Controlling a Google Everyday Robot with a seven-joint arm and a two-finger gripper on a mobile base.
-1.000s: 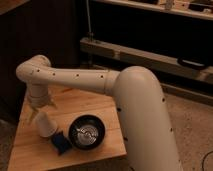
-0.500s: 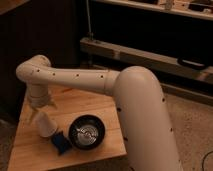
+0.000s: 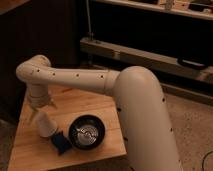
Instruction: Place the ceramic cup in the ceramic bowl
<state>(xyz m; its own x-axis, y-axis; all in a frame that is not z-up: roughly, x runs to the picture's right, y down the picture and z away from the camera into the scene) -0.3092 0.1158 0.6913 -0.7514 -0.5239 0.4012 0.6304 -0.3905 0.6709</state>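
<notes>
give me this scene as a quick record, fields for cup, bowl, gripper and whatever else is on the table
surface: wooden table
ceramic cup: white, beside the bowl, outside it
ceramic bowl: black, shiny grey inside, no cup in it
gripper: pointing down, well above the cup's top
blue piece: flat, low between cup and bowl
task state: cup not yet in bowl
</notes>
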